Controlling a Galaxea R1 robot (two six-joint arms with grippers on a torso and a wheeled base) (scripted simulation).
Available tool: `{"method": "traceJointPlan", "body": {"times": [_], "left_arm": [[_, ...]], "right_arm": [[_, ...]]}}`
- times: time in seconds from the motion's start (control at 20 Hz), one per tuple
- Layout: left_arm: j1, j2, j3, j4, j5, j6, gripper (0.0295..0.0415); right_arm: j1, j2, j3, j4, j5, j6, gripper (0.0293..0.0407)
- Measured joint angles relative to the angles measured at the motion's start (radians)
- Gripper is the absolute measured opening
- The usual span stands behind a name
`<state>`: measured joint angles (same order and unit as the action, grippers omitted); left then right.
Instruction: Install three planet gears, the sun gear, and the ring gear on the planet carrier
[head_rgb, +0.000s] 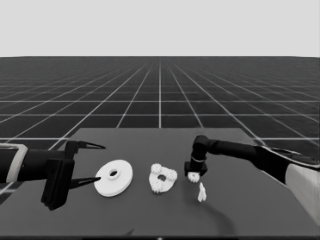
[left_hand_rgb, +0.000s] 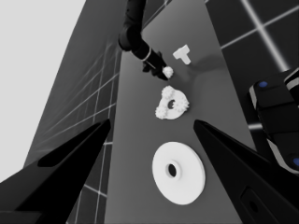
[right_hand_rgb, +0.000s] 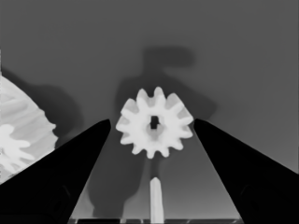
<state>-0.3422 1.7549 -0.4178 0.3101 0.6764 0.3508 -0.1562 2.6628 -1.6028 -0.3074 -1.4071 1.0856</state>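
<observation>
The smaller round part (head_rgb: 162, 179) lies mid-table with three small gears (head_rgb: 171, 174) on it and its centre hole showing. Just right of it, my right gripper (head_rgb: 194, 174) points down at the table. It holds a fourth gear (right_hand_rgb: 154, 123) between its fingertips, up off the table. The larger round part (head_rgb: 114, 177) lies flat to the left. My left gripper (head_rgb: 90, 163) waits open at the table's left end, beside that larger part and holding nothing.
A thin white piece (head_rgb: 202, 192) lies just in front of the right gripper, close to the fourth gear. The right arm (head_rgb: 235, 149) stretches in from the right edge over the table. Dark machinery with blue lights (left_hand_rgb: 280, 116) stands beside the table.
</observation>
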Motion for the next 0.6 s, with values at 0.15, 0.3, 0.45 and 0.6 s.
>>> {"method": "traceJointPlan", "body": {"times": [0.15,0.3,0.45,0.6], "left_arm": [[0.0,0.0,0.0,0.0,0.0,0.0,0.0385],[0.0,0.0,0.0,0.0,0.0,0.0,0.0385],[0.0,0.0,0.0,0.0,0.0,0.0,0.0385],[0.0,0.0,0.0,0.0,0.0,0.0,0.0385]], "right_arm": [[-0.002,0.001,-0.003,-0.002,0.002,-0.001,0.0314],[-0.002,0.001,-0.004,-0.002,0.002,-0.002,0.0312],[-0.002,0.002,-0.004,-0.002,0.002,-0.002,0.0312],[0.1,-0.057,0.151,0.115,-0.096,0.07,0.0312]]}}
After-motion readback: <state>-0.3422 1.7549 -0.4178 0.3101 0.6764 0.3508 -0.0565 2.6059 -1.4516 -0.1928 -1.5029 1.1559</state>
